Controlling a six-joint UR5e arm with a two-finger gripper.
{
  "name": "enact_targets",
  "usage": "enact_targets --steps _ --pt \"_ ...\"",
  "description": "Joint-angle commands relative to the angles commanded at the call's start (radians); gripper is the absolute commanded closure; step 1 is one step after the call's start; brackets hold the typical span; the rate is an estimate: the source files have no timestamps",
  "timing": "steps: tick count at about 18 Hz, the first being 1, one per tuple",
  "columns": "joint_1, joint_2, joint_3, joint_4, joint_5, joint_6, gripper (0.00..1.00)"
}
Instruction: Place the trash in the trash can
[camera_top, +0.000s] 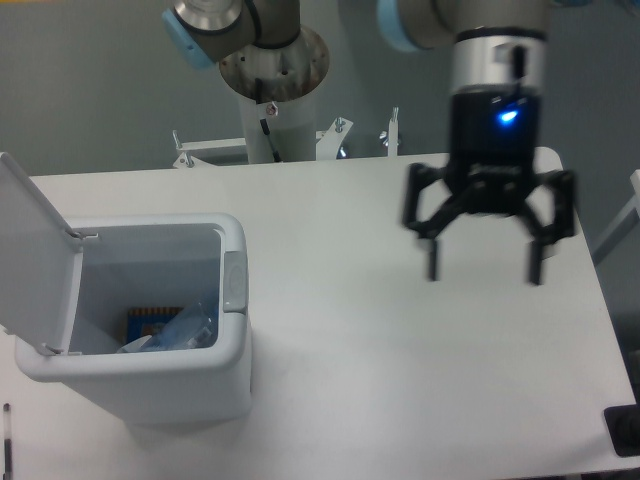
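No writing is legible on the pincer, fingers spread apart, well right of the trash can.

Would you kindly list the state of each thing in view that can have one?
Gripper: open, empty, above the table's right side.
Bin: upright, holding items.
Lid: hinged open.
Bottle: lying inside the bin.
Snack packet: inside the bin, partly covered.
Table: bare apart from the bin.

Scene viewed by one fixed camera, set high at the near side, angled steeply down across the table, arm base seen at the far edge, trash can framed near left
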Motion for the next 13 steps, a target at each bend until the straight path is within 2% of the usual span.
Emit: enact_targets --steps 6,8,11,13 --pt "0.012 0.012 -0.006 -0.098 0.202 0.293 0.00" --pt "0.011 0.023 -0.005 -0.165 0.270 0.382 0.00" --pt "0.015 0.037 0.005 -0.262 0.290 0.512 0.00" --pt "0.022 0.052 -0.006 -0.297 0.304 0.607 0.00"
